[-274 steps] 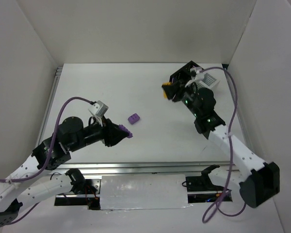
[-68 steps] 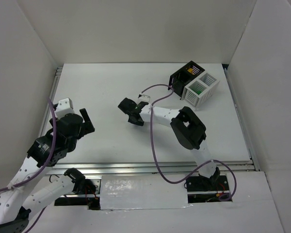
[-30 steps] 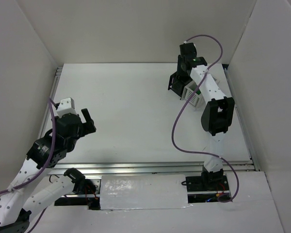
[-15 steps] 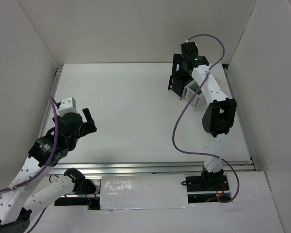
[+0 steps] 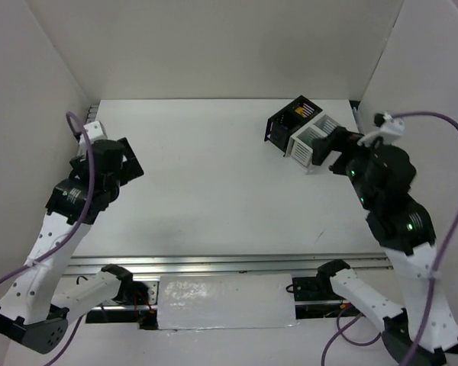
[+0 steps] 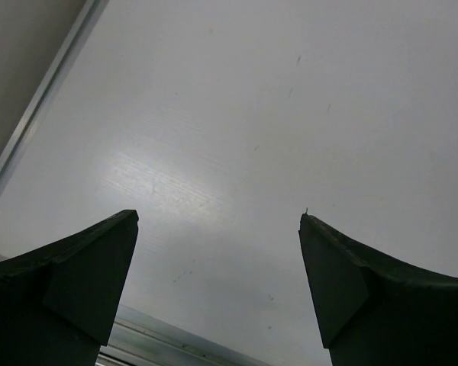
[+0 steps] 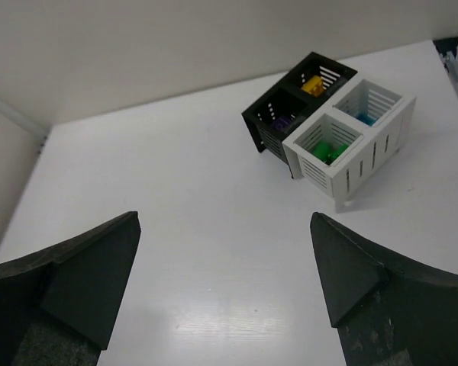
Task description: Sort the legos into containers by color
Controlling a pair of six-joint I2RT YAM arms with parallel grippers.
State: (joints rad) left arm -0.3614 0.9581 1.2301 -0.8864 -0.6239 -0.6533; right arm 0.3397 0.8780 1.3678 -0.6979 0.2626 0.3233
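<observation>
Containers: two slatted bins at the far right of the table (image 5: pixel 214 175), touching side by side, each split into two compartments.
- Black bin (image 7: pixel 261 124), the left one of the pair. Nearer compartment: purple bricks (image 7: pixel 279 121). Farther compartment: a yellow-orange brick (image 7: pixel 313 84).
- White bin (image 7: pixel 366 156), on the right. Nearer compartment: green bricks (image 7: pixel 326 150). Farther compartment: a teal brick (image 7: pixel 363 117).
- Brick counts and printed patterns are too small to read.

Grippers:
- Right gripper (image 7: pixel 225 217): fingers spread wide, nothing between them. It is raised and looks down on the bins from the near-right.
- Left gripper (image 6: pixel 217 216): fingers also wide apart, holding nothing, above bare table near the left edge.

Changes:
- A second ago the right arm stretched far out, with its gripper just over the black bin. It has since let go and pulled back toward the near right.
- The left arm has swung farther toward the far-left corner, and its fingers have opened.
- The purple brick that lay mid-table nine seconds back is gone from that spot.
</observation>
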